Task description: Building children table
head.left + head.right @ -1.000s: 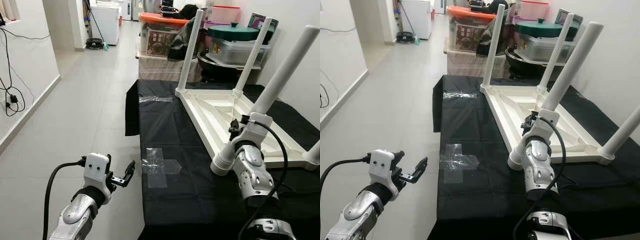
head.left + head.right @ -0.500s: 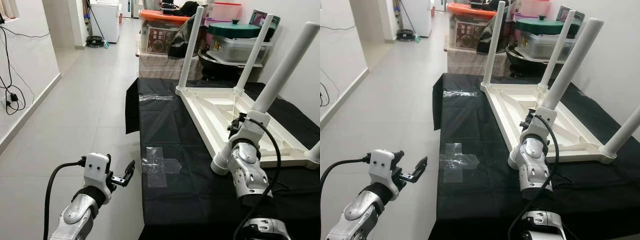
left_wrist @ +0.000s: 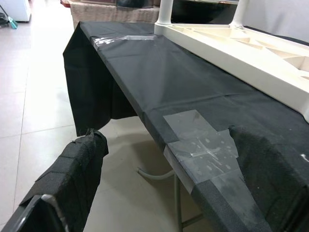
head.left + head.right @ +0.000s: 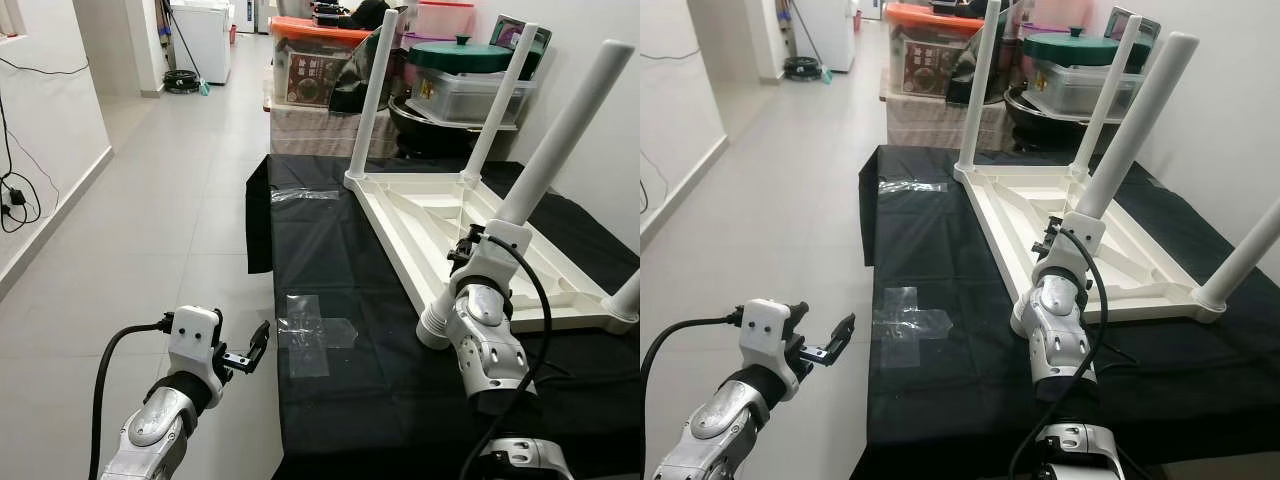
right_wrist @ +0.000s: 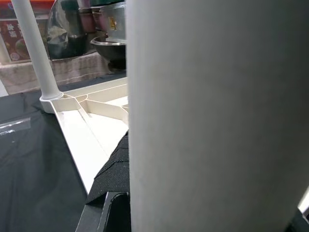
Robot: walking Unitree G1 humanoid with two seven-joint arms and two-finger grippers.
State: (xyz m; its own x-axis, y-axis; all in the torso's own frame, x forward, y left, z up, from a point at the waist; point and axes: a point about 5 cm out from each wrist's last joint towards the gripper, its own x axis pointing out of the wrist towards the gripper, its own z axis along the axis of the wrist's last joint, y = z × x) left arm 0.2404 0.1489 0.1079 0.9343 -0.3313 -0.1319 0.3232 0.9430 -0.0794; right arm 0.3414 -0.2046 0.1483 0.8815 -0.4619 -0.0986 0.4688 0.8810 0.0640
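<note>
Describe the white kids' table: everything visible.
The white table looks like moulded plastic and lies upside down on the black cloth, its ribbed underside facing up. Four round white legs point upward: two at the far corners, one at the right edge and the near one, which leans off vertical. The right pincer is at the near leg's lower part, the leg close between its fingers in the wrist view. Whether that leg is fully seated cannot be told.
</note>
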